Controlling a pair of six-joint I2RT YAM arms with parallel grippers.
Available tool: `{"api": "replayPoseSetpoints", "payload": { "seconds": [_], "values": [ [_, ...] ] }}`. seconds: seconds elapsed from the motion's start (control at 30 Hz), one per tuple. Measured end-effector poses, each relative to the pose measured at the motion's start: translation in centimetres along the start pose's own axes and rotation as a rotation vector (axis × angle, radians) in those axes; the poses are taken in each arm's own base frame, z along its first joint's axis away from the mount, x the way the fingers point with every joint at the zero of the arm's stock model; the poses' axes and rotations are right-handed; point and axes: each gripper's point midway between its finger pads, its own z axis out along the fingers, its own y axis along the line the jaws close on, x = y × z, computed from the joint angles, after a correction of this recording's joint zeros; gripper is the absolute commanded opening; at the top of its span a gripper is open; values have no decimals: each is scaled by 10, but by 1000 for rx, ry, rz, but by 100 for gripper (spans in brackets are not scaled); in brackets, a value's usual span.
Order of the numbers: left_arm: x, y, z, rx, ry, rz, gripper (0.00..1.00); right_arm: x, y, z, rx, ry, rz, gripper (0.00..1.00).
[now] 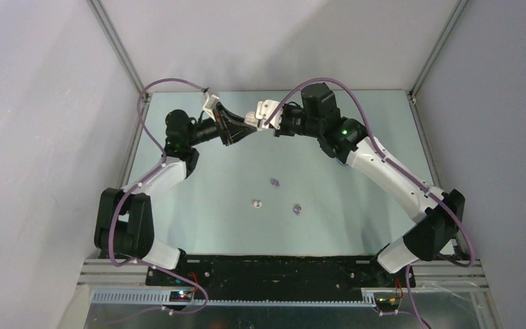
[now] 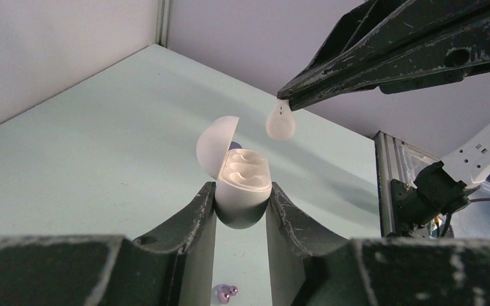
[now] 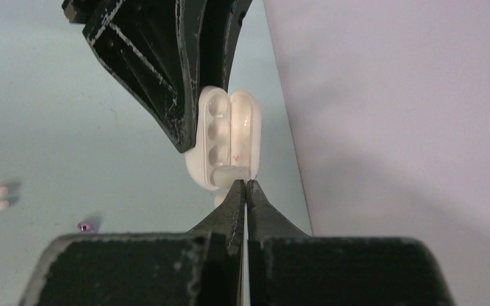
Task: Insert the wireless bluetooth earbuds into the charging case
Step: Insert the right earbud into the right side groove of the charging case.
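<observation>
Your left gripper (image 2: 242, 190) clamped the open case (image 2: 245, 173); right gripper (image 2: 288, 102) pinched a white earbud (image 2: 281, 122) just above it.

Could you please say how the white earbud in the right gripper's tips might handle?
The small rounded white plastic earbud looks light. Pinched only at its edge by the right gripper, it may swivel or slip. Dropped, it could roll.

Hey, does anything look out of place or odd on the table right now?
Nothing looks damaged or spilled. A white earbud and two purple earbuds lie scattered loose on the table. The open white case is held aloft in the left jaws.
</observation>
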Motion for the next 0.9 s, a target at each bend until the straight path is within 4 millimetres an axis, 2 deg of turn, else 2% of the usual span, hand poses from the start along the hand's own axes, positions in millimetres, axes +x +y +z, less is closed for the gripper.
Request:
{"api": "replayPoseSetpoints", "payload": {
  "seconds": [0.67, 0.9],
  "values": [
    [2, 1, 2, 3, -3, -48, 0, -8, 0, 22, 14, -43, 7, 0],
    [-2, 2, 3, 1, -14, -85, 0, -8, -1, 23, 23, -36, -10, 0]
  ]
}}
